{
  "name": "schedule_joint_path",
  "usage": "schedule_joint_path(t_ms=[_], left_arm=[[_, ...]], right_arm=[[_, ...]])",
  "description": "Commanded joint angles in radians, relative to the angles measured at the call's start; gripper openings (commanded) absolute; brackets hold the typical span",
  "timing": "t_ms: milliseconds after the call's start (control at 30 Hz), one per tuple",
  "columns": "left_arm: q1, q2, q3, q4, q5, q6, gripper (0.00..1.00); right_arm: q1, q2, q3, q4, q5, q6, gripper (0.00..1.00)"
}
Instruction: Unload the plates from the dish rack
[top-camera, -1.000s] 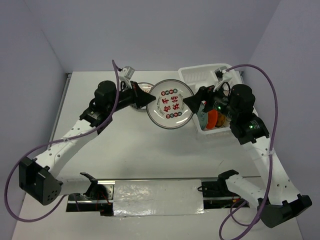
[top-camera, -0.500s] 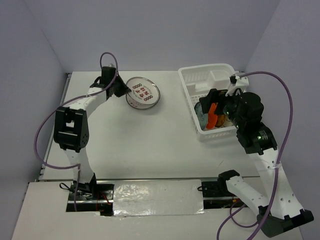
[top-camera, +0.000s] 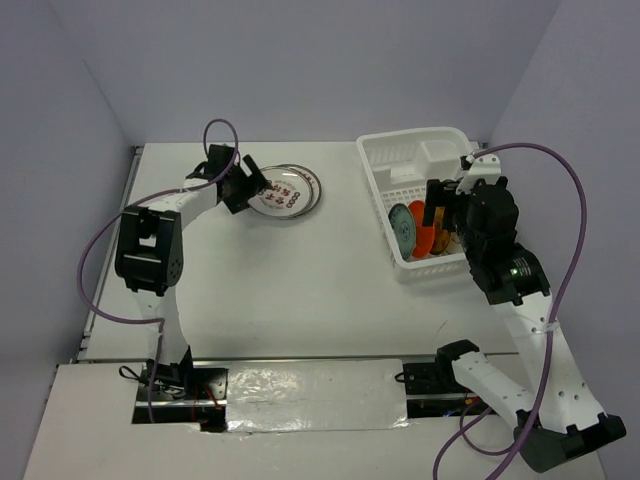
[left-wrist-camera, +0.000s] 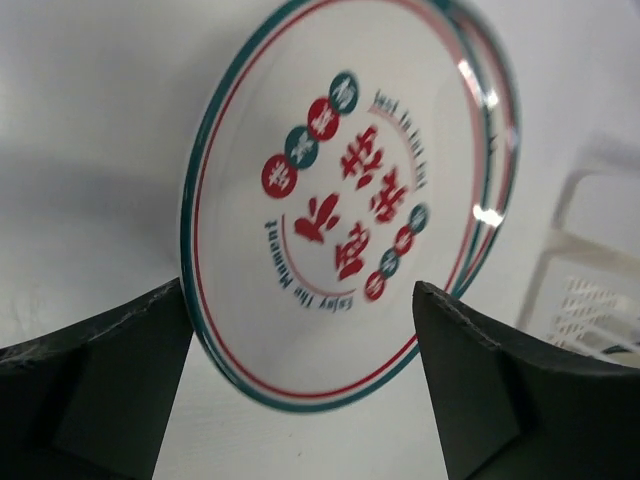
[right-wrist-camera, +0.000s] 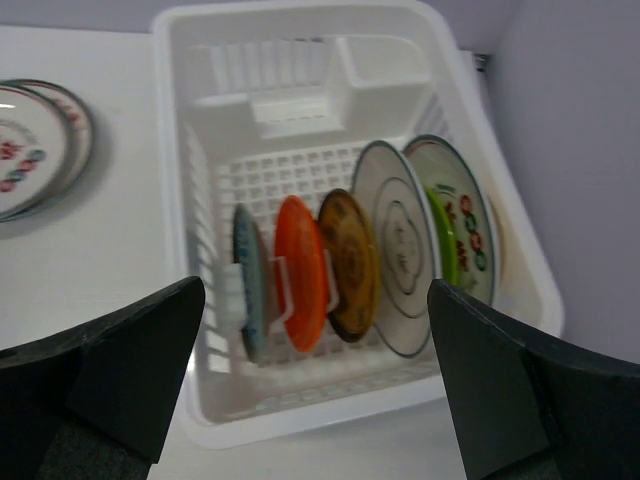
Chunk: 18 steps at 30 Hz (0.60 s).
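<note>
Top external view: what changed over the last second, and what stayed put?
The white plate with red marks, held between both grippers at mid-table, went a short way left onto another plate; the left gripper let it go and stands open. The right gripper drew back over the dish rack, open. Rack and its remaining plates unchanged.

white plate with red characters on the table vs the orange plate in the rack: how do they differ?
Pose: the white plate lies flat, face up; the orange plate stands on edge.
Place: the white plate sits on a second plate on the table; the orange plate is slotted in the dish rack between other plates.
Look: the white plate has red characters and a teal rim; the orange plate looks smaller, its pattern illegible.
Both are round.
</note>
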<state>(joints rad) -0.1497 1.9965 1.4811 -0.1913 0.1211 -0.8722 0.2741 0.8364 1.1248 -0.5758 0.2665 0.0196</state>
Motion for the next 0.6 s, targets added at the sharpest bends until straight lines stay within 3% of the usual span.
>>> schedule_joint_path(t_ms=[0, 167, 333, 433, 567], left_arm=[[-0.02, -0.073, -0.07, 0.009, 0.049, -0.005, 1.0], [-0.037, -0.047, -0.07, -0.092, 0.109, 0.042, 1.0], [-0.073, -0.16, -0.133, -0.094, 0.107, 0.085, 1.0], [-0.085, -0.221, -0.122, -0.146, 0.126, 0.114, 1.0], [-0.116, -0.398, -0.214, -0.158, 0.103, 0.139, 0.99]], right_arm=[[-0.004, 0.021, -0.063, 0.058, 0.248, -0.142, 1.0], [-0.003, 0.069, -0.097, 0.103, 0.354, -0.161, 1.0], [-0.03, 0.098, -0.131, 0.186, 0.404, -0.262, 0.99], [-0.064, 0.136, -0.146, 0.226, 0.349, -0.28, 0.94], [-0.099, 0.228, -0.14, 0.264, 0.33, -0.296, 0.77]])
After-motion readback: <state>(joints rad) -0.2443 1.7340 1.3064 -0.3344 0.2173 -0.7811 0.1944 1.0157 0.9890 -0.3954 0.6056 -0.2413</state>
